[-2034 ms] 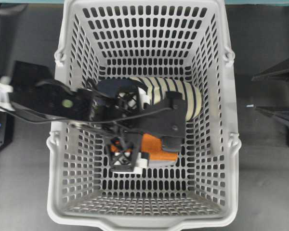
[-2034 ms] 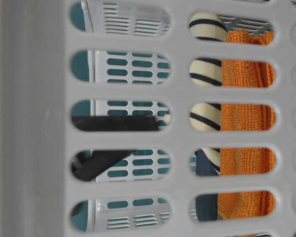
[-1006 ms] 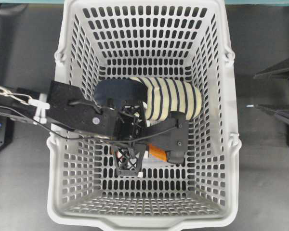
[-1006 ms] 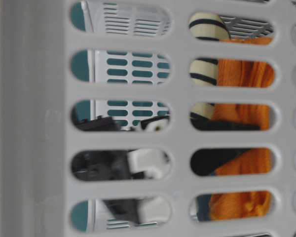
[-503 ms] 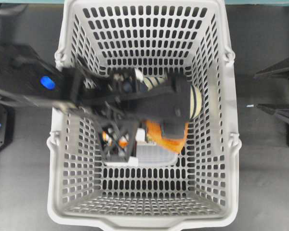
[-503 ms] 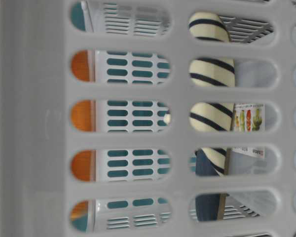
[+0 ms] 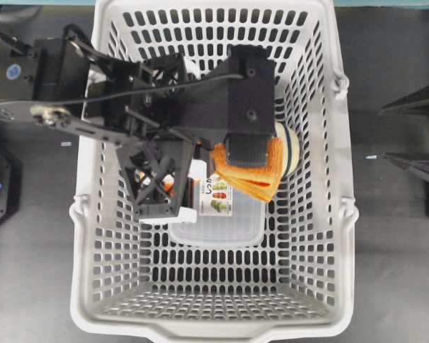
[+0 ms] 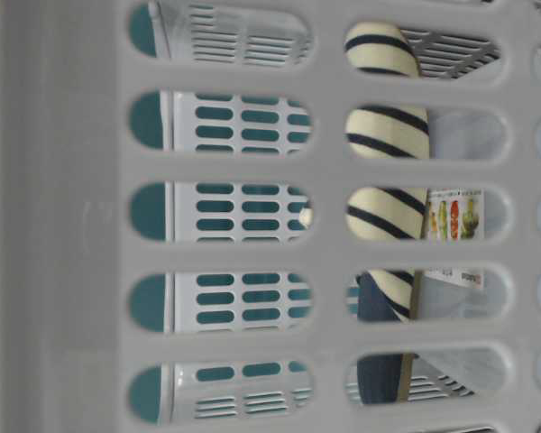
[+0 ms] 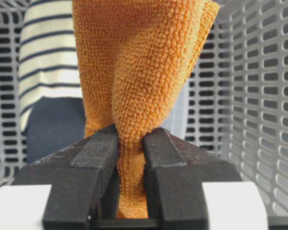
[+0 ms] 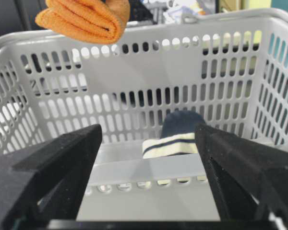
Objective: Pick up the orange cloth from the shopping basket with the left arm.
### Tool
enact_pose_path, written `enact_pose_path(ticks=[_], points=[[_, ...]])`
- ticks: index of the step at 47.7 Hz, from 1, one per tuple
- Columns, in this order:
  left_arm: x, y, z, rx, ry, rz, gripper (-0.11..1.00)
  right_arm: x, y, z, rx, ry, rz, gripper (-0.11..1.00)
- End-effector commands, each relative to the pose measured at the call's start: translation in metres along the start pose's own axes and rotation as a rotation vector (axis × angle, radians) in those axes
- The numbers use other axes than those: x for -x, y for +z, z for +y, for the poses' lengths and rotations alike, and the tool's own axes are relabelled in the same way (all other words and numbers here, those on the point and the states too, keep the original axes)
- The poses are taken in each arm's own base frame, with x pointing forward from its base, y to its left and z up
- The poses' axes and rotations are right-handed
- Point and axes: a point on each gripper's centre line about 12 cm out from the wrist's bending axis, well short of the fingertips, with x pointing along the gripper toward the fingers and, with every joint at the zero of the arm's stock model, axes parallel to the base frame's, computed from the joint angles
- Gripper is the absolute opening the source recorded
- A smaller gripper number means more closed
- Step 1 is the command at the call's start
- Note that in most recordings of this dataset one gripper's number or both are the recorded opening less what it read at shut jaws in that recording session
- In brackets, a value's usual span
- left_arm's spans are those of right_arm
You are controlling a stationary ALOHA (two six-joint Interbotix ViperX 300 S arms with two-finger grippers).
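A light grey shopping basket (image 10: 149, 86) with slotted walls is seen from just outside its rim. Two black fingers (image 10: 48, 167) of the right gripper (image 10: 149, 187) are spread wide apart in the foreground. A navy and cream striped slipper (image 10: 175, 136) lies inside. A folded orange cloth (image 10: 84, 19) is seen above the far rim, top left.

Basket (image 7: 329, 214) front floor bare; slipper (image 7: 289, 146) & plastic container (image 7: 222, 221) crowd the middle.

Overhead view looks straight down; table-level and both wrist views sit close, sharing the light grey perforated plastic basket (image 7: 322, 236).
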Motion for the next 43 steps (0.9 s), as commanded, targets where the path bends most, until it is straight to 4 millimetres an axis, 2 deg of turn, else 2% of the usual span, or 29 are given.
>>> enact_pose_path(ticks=[1,43], points=[[0.0176,0.0057,0.0000,0.001,-0.001,-0.049,0.10,-0.0009,0.0036,0.0000,-0.002,-0.001,-0.009,0.75],[0.0129,0.0029,0.0007,0.005,0.001,-0.031,0.10,-0.0008,0.0023,-0.0001,-0.002,-0.001,-0.006,0.75]])
